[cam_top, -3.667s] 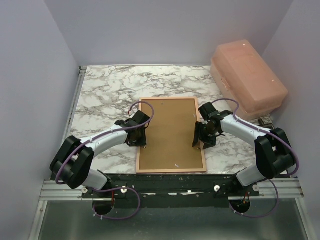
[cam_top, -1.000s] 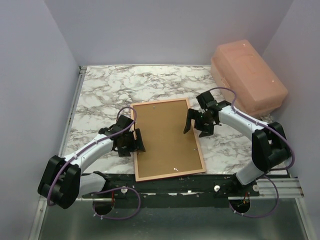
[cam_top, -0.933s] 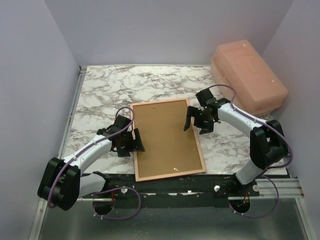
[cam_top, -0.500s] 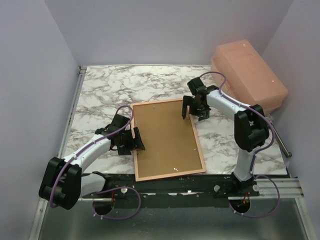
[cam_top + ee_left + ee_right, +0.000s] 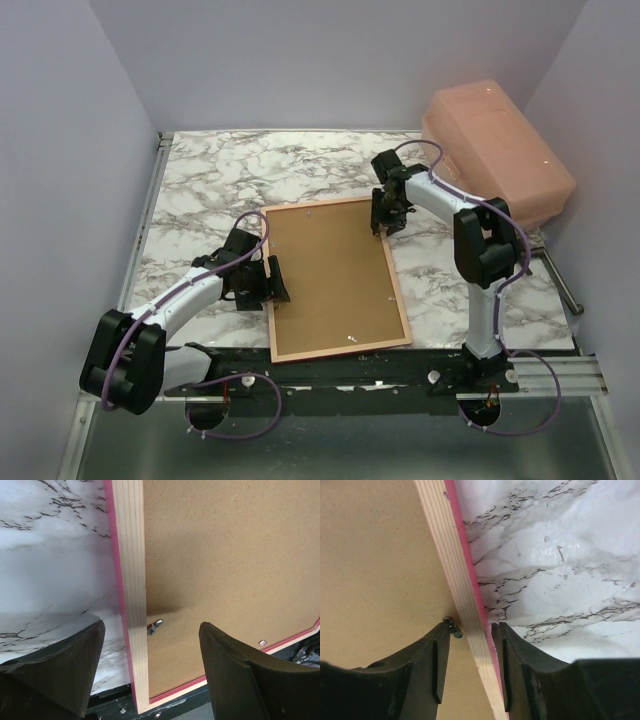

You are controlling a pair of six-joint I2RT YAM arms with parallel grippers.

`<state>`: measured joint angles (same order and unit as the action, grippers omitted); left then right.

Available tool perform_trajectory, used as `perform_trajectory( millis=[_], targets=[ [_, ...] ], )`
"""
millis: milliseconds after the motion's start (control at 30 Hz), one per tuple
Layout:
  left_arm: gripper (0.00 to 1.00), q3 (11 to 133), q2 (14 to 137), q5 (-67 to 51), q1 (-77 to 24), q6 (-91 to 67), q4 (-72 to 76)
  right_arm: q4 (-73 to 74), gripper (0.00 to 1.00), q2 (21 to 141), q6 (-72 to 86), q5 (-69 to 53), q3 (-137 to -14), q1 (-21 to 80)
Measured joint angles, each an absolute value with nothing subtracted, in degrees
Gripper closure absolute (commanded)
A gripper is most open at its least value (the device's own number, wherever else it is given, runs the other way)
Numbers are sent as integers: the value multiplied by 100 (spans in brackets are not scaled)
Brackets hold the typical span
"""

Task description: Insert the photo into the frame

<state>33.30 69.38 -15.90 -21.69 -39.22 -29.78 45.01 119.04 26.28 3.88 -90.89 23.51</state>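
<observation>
The frame (image 5: 397, 290) lies face down on the marble table, its pale wood back up and a pink edge showing. A brown backing board (image 5: 330, 275) fills it. The photo is hidden. My left gripper (image 5: 268, 283) stands open astride the frame's left rail (image 5: 134, 580), both fingers well clear of it. My right gripper (image 5: 382, 222) sits at the frame's far right corner. In the right wrist view its jaws (image 5: 470, 627) have narrowed around the right rail (image 5: 447, 540). One finger touches the pink edge, and the other rests at a small metal clip (image 5: 454, 630) a sliver off the wood.
A salmon-pink plastic box (image 5: 495, 155) stands at the far right, close behind the right arm. The frame's near end reaches the table's front edge (image 5: 340, 362). Another metal clip (image 5: 155, 626) sits on the board beside the left rail. Walls close in the left, back and right sides.
The right arm swung from the middle of the right rail to the frame's far right corner, and its jaws narrowed around the rail. The left arm barely moved.
</observation>
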Motion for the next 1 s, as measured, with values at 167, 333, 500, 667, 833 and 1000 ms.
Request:
perform_trajectory(
  millis=[167,333,500,667,833,1000],
  targets=[
    [23,3330,6949,-1592,-2169,-3907,-2969,4519,89,11939,2574,360,-9157,2349],
    [23,3330,6958,-1592,-2169,-3900,-2965,4591,100,11939,2388,375,-9198,2324],
    [23,3369,7046,-1649,-2163,-3905,-2945,4589,100,11935,2338,395,-9192,2331],
    [24,3472,7301,-1903,-2150,-3951,-2729,4405,100,11789,2331,423,-8962,2329],
    [25,3481,7365,-2010,-2257,-4077,-2554,4313,100,11472,2340,510,-8506,2196],
    [25,3470,7391,-2018,-2652,-4274,-2383,4318,100,11109,2346,499,-8001,2003]
  ],
)
